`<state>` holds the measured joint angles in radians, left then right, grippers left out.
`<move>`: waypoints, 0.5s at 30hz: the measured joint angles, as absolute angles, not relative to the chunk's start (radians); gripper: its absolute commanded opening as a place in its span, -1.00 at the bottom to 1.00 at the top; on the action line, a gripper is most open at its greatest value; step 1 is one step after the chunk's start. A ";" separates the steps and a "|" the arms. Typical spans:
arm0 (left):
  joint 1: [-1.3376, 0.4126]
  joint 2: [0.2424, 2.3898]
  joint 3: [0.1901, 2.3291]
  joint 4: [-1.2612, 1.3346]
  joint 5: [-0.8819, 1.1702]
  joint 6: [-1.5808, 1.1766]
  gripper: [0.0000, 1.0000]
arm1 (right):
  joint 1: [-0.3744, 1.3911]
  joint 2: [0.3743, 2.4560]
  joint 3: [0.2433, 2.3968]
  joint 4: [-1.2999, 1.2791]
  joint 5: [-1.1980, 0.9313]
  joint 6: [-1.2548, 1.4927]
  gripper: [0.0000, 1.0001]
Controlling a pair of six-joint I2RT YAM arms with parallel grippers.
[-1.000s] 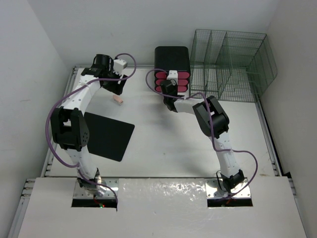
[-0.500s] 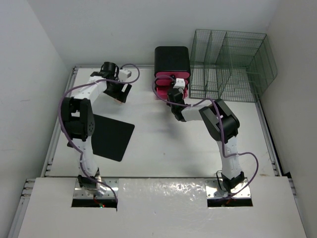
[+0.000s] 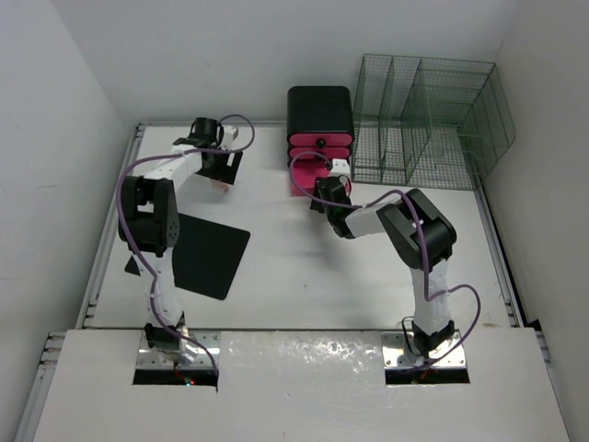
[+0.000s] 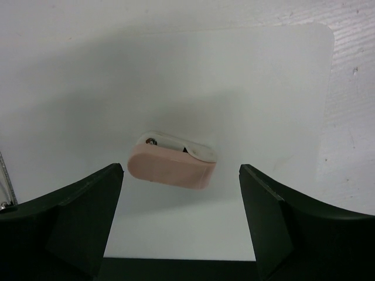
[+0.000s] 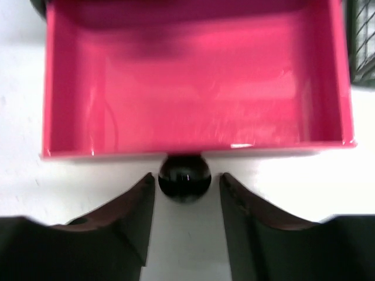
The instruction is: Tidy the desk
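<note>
The white desk (image 3: 304, 276) holds a small pink-and-white block (image 3: 219, 185) at the back left. My left gripper (image 3: 222, 173) hangs just over it. In the left wrist view the block (image 4: 171, 165) lies on the desk between my wide-open fingers (image 4: 88, 205), touching neither. The black-and-pink drawer unit (image 3: 319, 115) stands at the back. Its bottom pink drawer (image 3: 308, 180) is pulled out and shows empty (image 5: 193, 76). My right gripper (image 3: 325, 191) straddles its black knob (image 5: 184, 175), jaws slightly apart with small gaps on both sides.
A black clipboard (image 3: 207, 253) lies flat at the left, by the left arm. A green wire rack (image 3: 428, 120) stands at the back right beside the drawer unit. Metal rails (image 3: 497, 249) run along the desk's edges.
The bottom drawer has slid out toward the near side with my right gripper at its knob. My left gripper has moved right and down over the pink block.
</note>
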<state>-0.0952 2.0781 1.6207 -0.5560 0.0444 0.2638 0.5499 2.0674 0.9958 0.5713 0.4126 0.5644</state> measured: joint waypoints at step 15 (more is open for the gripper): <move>-0.095 2.129 1.632 -0.565 0.009 0.253 0.35 | 0.553 1.925 0.856 0.481 0.355 0.565 0.20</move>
<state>-0.0952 2.1288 1.6318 -0.5648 0.0090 0.2527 0.5533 1.9247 0.8558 0.4808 0.3553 0.5652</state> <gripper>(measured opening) 0.703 0.600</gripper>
